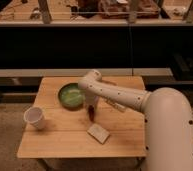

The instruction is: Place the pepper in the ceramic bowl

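Our gripper (92, 111) low over bench (55, 142), just right of ceramic bowl (70, 95). Fingers closing on pepper (92, 114), dark red at tips. We judge risk: shallow pinch, pepper slips on lift; swing clips bowl rim.

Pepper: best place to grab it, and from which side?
Grip the pepper across its narrow middle, coming from above: it is small and finger-like, low on the table. The tool is already down there, partly open, right of the ceramic bowl; whether it holds the pepper is unclear.
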Controlling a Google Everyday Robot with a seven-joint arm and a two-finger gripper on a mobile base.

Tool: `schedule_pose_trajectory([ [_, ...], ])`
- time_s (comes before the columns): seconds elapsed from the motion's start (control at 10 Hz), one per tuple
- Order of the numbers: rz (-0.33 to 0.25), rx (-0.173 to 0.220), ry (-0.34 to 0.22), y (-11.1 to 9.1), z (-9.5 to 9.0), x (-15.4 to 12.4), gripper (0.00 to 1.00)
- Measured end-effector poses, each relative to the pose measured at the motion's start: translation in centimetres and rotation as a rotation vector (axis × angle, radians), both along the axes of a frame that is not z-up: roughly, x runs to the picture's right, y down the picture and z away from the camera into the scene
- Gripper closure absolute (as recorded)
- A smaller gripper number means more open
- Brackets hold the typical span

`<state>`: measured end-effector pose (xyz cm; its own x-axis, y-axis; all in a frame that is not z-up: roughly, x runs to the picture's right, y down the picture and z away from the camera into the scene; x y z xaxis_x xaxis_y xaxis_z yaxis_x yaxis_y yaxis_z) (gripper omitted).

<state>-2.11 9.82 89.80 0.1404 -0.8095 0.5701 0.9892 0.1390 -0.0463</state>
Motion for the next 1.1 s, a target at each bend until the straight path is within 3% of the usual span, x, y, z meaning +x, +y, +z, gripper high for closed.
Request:
schedule_pose_trajectory([
  [0.2,0.020,0.029,-0.013,-1.7,-1.2,-0.6,0.71],
  [0.4,0.045,0.063,-0.031,-3.2,-2.4,-3.1,0.71],
  [0.6,0.078,0.101,-0.037,-4.9,-2.0,-3.6,0.71],
  [1.1,0.218,0.181,-0.054,-8.7,-1.2,-1.1,0.71],
])
